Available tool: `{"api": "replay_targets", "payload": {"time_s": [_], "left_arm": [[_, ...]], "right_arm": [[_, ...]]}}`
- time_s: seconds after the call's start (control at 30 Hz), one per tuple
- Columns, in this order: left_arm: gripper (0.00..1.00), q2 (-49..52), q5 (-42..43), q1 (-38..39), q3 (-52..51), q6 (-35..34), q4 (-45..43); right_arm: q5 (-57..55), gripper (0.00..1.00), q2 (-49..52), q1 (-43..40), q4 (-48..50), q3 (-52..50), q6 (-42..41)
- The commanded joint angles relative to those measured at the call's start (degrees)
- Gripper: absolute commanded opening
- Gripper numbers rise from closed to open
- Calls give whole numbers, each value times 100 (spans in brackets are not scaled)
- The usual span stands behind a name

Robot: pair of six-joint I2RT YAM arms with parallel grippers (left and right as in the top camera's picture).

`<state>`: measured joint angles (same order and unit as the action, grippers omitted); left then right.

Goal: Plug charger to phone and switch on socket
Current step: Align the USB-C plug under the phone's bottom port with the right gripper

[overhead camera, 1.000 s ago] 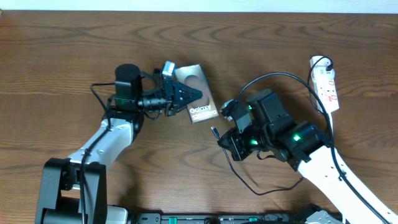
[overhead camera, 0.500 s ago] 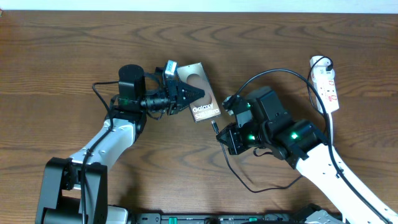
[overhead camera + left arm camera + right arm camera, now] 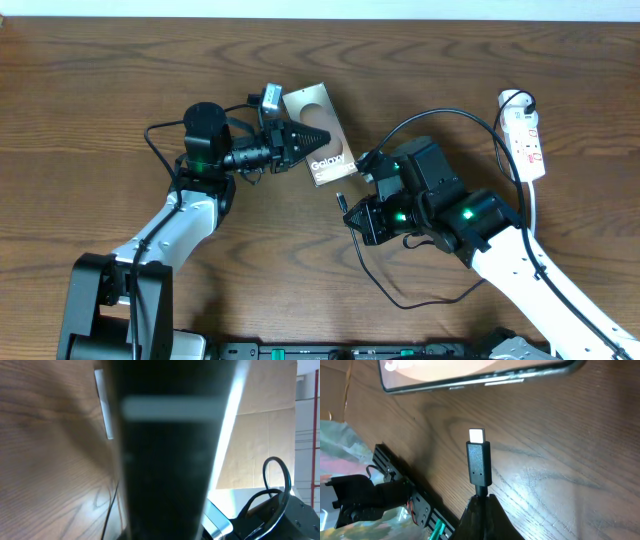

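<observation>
Mid-table, left gripper [image 3: 305, 137] is clamped shut on the phone [image 3: 330, 160], fingers over its left half, Galaxy lettering facing up. Just right of it, right gripper [image 3: 354, 214] is pinched tight on the charger [image 3: 479, 462] behind the connector. The metal tip points at the phone's edge, near, not touching. Socket [image 3: 524, 135] sits at far right, well apart, and the black cable loops over to it.
</observation>
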<state>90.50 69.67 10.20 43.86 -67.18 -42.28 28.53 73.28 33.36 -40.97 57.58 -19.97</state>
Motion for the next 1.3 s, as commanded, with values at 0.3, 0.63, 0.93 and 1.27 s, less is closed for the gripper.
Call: {"api": "replay_targets", "payload": {"time_s": [0.3, 0.63, 0.93, 1.27], "left_arm": [[7, -59, 192, -9, 103, 149, -90], [7, -59, 192, -9, 103, 151, -90], [7, -59, 192, -9, 103, 149, -90], [7, -59, 168, -9, 103, 15, -92]], "right_arm": [[-42, 1, -280, 44, 118, 76, 33], [-376, 1, -501, 63, 105, 76, 28], [-369, 1, -468, 83, 155, 76, 28], [-369, 1, -463, 87, 240, 76, 26]]}}
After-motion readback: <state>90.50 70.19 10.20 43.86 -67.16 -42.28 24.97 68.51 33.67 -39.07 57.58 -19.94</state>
